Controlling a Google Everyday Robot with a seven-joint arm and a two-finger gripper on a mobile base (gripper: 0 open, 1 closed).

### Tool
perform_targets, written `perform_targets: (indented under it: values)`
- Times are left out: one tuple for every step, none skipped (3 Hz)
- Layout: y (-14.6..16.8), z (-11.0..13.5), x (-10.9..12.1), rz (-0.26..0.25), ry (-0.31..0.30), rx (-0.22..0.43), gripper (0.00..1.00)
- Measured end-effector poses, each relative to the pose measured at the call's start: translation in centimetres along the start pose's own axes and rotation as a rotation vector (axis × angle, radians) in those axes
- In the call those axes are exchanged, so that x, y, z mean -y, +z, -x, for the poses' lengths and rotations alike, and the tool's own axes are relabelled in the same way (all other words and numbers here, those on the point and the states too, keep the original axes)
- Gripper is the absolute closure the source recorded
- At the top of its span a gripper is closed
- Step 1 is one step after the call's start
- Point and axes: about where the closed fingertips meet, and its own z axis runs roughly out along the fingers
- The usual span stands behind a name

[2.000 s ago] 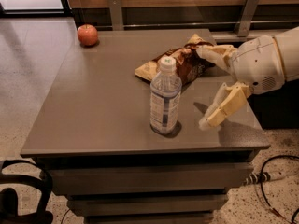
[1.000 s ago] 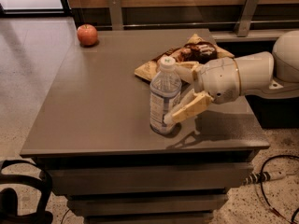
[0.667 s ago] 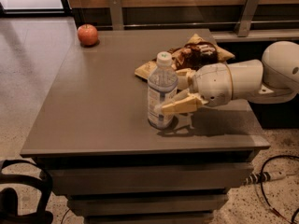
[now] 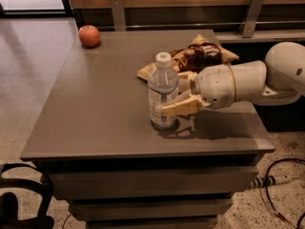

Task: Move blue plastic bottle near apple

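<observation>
Around blue plastic bottle (image 4: 163, 82), gripper (image 4: 167, 107), snug

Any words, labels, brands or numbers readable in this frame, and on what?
No text can be read.
Bottle label: bluish stripes, print too blurred to read.
Chip bag: print too blurred to read.
Gripper, against the bottle's right side: no markings visible.
Apple, table: none.

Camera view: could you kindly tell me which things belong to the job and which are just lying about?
Job: clear plastic water bottle with white cap, mid-table; small round red-orange apple, far left corner; gripper, at the bottle's side.
Lying about: brown-and-yellow chip bag, behind the bottle.
</observation>
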Motion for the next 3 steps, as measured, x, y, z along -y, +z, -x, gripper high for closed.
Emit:
perform_targets:
  values:
    - [0.2,0.1,-0.1,0.004,-0.002,0.0,1.0]
    - [0.2,0.9,0.0,0.01,-0.001,-0.01,1.0]
    - [0.0,4.2,1.4,0.04,-0.007,-0.073,1.0]
